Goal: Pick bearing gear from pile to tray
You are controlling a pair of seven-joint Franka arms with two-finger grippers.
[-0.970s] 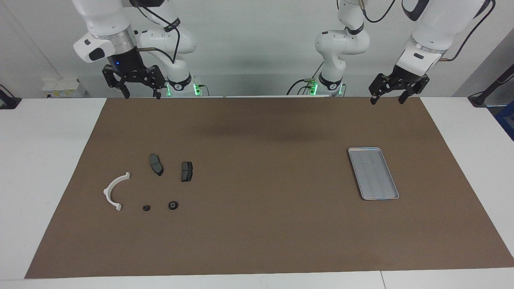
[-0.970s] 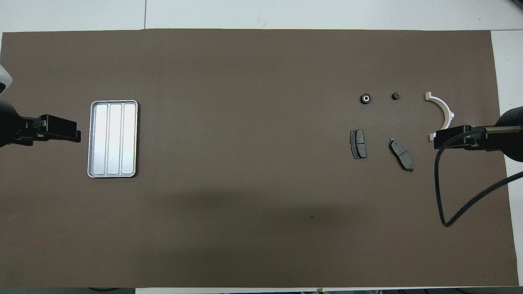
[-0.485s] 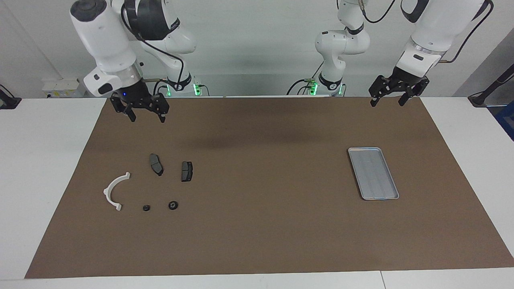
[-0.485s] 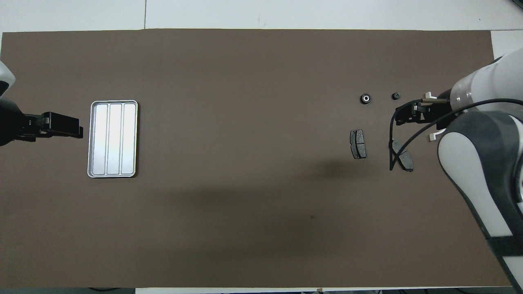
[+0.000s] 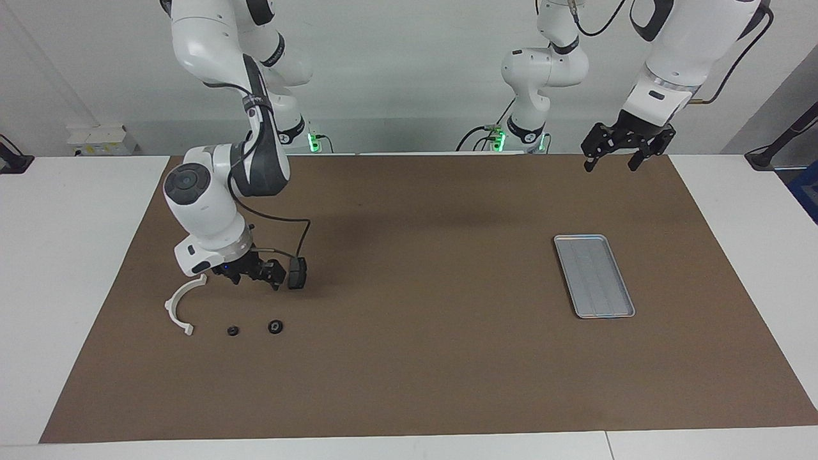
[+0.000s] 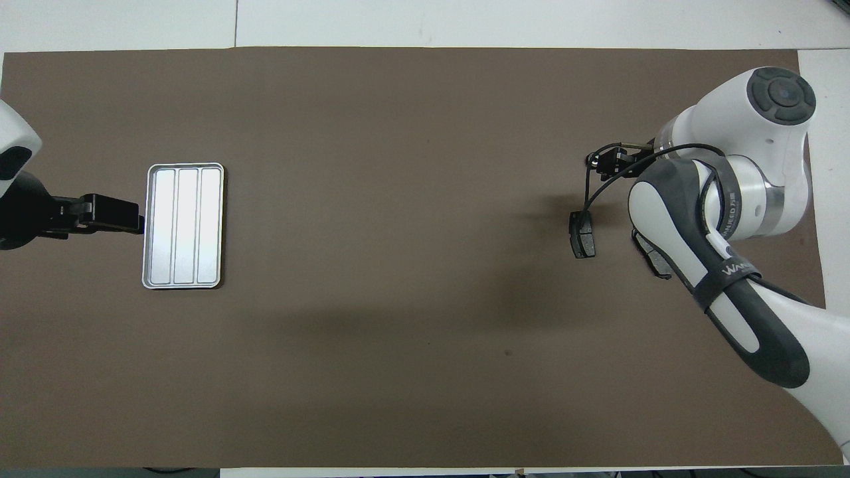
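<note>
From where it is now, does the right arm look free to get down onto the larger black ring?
Probably yes. The right gripper hangs open, low over the pile; the larger black ring lies bare on the mat, apart from the smaller ring and white bracket.

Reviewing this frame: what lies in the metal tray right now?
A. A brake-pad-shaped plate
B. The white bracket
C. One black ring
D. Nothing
D: the tray shows only bare ridged metal in both views, while the two black rings, the white semicircular bracket and the two brake-pad-shaped plates lie on the mat at the right arm's end of the table.
</note>
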